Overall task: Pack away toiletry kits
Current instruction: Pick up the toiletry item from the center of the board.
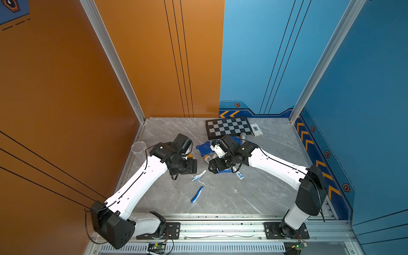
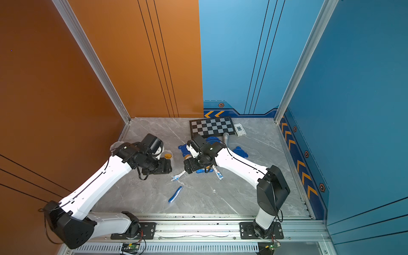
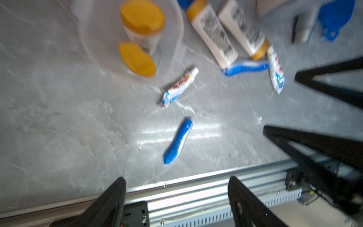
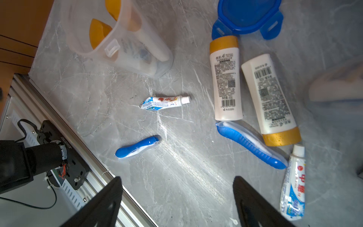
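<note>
L jaws spread wide, nothing btwn, beside the clear cup (image 4: 76, 35) toward 9 o'clock on the surface (image 1: 254, 194) – two yellow-capped bottles (image 3: 141, 19) inside. Mid-surface: toothpaste tube (image 1: 198, 176), toothbrush (image 1: 197, 194) at its 6. R jaws spread too, empty, by two loose bottles (image 4: 225, 78), blue lid (image 1: 202, 148) at their 11; 2nd toothbrush (image 4: 251, 145), 2nd tube (image 4: 293, 182) at the first tube's 3.

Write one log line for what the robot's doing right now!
left fingers open, empty | right fingers open, empty | cup holds two bottles | loose: toothpaste tube, toothbrush | lid off
</note>
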### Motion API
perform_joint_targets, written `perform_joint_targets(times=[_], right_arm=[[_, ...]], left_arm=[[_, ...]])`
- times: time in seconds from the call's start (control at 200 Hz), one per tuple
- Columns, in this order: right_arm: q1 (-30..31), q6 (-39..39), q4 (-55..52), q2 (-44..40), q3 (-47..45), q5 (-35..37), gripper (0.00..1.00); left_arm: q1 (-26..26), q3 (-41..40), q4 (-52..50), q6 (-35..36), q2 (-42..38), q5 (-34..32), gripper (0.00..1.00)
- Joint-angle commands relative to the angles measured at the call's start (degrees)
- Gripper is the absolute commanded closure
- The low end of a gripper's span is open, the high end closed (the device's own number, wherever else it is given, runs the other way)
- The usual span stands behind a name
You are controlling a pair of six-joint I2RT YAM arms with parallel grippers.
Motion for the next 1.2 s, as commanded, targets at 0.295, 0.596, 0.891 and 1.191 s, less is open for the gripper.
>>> perform_joint_targets(times=[0.295, 0.596, 0.891, 1.191], right_arm=[[-6.79, 8.60, 1.84, -12.71, -11.60, 1.06, 0.02], [-11.87, 13.48, 2.08, -22.47, -21.44, 0.96, 0.00], [-11.20, 22.25, 2.74, -25.18, -22.87, 8.13, 0.00], [-8.68, 28.68, 1.37, -27.51, -25.07, 13.77, 0.00]], left_arm=[[-15.13, -14.75, 15.85, -5.62, 7.58, -7.88, 0.21], [-18.36, -14.56, 18.79, -3.85, 19.50, -12.60, 0.29], [-19.38, -21.03, 21.83, -2.87, 16.99, -10.64, 0.39], [-18.81, -29.68, 26.25, -1.28, 11.41, -7.76, 0.62]])
